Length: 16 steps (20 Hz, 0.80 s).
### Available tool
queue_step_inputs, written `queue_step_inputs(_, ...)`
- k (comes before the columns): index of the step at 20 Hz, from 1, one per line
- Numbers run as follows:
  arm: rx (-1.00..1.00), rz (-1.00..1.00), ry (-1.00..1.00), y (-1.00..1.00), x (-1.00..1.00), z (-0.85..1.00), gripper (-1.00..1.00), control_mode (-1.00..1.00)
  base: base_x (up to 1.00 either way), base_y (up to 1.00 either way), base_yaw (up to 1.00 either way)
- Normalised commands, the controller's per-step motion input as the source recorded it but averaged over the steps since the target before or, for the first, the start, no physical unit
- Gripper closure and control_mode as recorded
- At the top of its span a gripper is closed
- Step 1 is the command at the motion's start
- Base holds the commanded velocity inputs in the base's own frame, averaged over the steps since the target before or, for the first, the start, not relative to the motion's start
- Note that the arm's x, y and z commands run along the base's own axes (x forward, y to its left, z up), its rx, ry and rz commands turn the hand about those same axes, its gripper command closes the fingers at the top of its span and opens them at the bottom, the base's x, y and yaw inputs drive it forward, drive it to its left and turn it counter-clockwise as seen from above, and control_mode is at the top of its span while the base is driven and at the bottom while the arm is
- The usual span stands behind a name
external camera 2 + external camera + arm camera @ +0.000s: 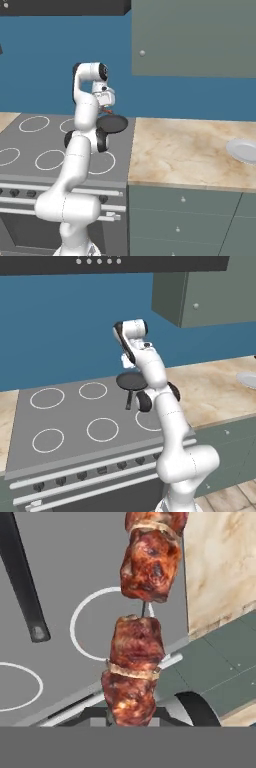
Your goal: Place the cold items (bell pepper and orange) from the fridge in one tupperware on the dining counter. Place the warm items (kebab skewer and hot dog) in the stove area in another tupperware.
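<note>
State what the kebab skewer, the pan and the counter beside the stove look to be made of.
Kebab skewer: browned, glossy grilled meat chunks on a thin dark rod, probably metal. Pan: matte black, likely coated metal, no shine visible. Counter: beige veined slab with a smooth look, resembling marble or stone, though it could be laminate.

White arm point(162, 406) reared up tall from base, elbow bent, wrist folded over at top, gripper point(106, 100) pointing down, jaws nearly closed, clamped on a kebab skewer point(140, 632).
</note>
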Motion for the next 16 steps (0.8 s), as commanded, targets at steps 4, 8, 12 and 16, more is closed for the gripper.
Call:
queue_step_inputs(4, 0.00, -0.04, 0.02, -0.03, -1.00, 0.67, 1.00, -1.00, 0.00, 0.00, 0.00)
queue_step_inputs(8, 0.00, -0.04, 0.33, 0.00, -1.00, 0.46, 1.00, -1.00, 0.00, 0.00, 0.00)
queue_step_inputs(12, 0.04, -0.14, 0.56, 0.00, -1.00, 0.42, 1.00, -1.00, 0.00, 0.00, 0.00)
queue_step_inputs(16, 0.08, -0.24, 0.34, 0.05, -1.00, 0.46, 1.00, -1.00, 0.00, 0.00, 0.00)
